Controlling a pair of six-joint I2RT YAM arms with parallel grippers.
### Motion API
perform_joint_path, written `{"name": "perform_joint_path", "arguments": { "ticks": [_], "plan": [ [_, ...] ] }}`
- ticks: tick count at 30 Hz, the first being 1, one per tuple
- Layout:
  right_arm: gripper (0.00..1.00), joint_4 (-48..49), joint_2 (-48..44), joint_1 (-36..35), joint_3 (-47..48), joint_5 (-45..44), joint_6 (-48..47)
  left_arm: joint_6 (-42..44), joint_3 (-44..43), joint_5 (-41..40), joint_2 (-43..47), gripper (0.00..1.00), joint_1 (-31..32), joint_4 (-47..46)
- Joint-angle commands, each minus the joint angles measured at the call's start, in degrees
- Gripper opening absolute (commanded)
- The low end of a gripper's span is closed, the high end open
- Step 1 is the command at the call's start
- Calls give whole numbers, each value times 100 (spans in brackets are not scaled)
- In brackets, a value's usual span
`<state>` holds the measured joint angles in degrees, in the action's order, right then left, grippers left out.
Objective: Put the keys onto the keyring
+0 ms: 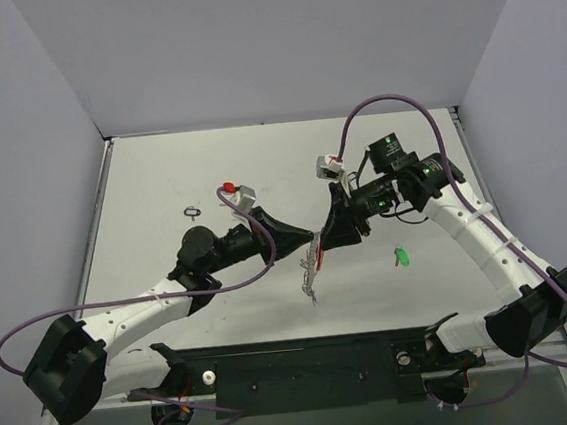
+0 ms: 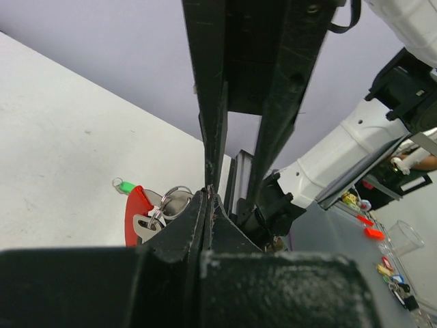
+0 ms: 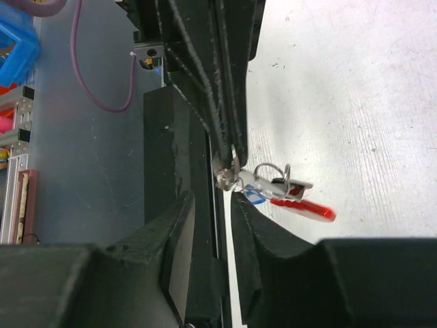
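The keyring (image 1: 309, 270), a silver coil with a red plastic piece (image 3: 304, 208), hangs above the table's middle. My left gripper (image 1: 313, 238) is shut on its top end, and its jaws (image 2: 208, 195) are pressed together. A blue-headed key (image 3: 254, 197) and a silver key (image 2: 143, 225) hang on the rings beside the red piece. My right gripper (image 1: 326, 240) faces the left one tip to tip and is open. In the right wrist view its tips (image 3: 213, 201) stand just short of the pinched ring, with nothing between them. A green key (image 1: 402, 256) lies loose on the table to the right.
A small bare black loop (image 1: 192, 211) lies on the table at the back left. A black bar (image 1: 298, 367) runs along the near edge between the arm bases. Grey walls close off the far side and both flanks.
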<state>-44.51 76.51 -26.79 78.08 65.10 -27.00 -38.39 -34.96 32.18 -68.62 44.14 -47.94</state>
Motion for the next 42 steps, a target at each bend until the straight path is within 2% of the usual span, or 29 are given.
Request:
{"name": "perform_joint_path", "arguments": {
  "ticks": [1,6,9,11,13,14,15,16,17,20,24,28,33,42],
  "plan": [
    [30,-409,-22,68,269,267,-181,-168,331,-704,226,0,7,-962],
    [44,-892,-154,139,444,-84,-770,-133,490,-845,226,0,51,-1322],
    [64,-988,-224,130,104,98,-1497,-46,499,-819,191,0,103,-1428],
    [70,-1007,-181,147,-126,283,-1877,103,490,-714,165,0,130,-1490],
    [70,-1155,-6,130,-22,433,-1966,297,508,-626,156,0,182,-1560],
    [69,-1287,48,130,57,442,-2306,402,516,-600,156,0,191,-1595],
    [68,-1854,161,112,284,416,-2666,437,525,-573,156,0,191,-1604],
    [68,-2199,206,95,382,311,-3731,507,543,-573,139,0,200,-1604],
    [67,-2724,267,60,566,206,-4099,526,543,-547,147,0,200,-1604],
    [61,-2765,294,7,603,116,-4401,622,569,-477,95,0,218,-1700],
    [50,-2747,443,-54,795,257,-4226,719,596,-459,59,0,244,-1797],
    [44,-2511,654,-160,1050,170,-3673,684,631,-415,-46,0,279,-1990],
    [44,-2150,874,-239,1253,-76,-2724,684,692,-432,-90,0,315,-2140],
    [46,-2158,743,-195,1077,143,-2801,605,762,-494,-178,0,341,-2369]
  ]
}}
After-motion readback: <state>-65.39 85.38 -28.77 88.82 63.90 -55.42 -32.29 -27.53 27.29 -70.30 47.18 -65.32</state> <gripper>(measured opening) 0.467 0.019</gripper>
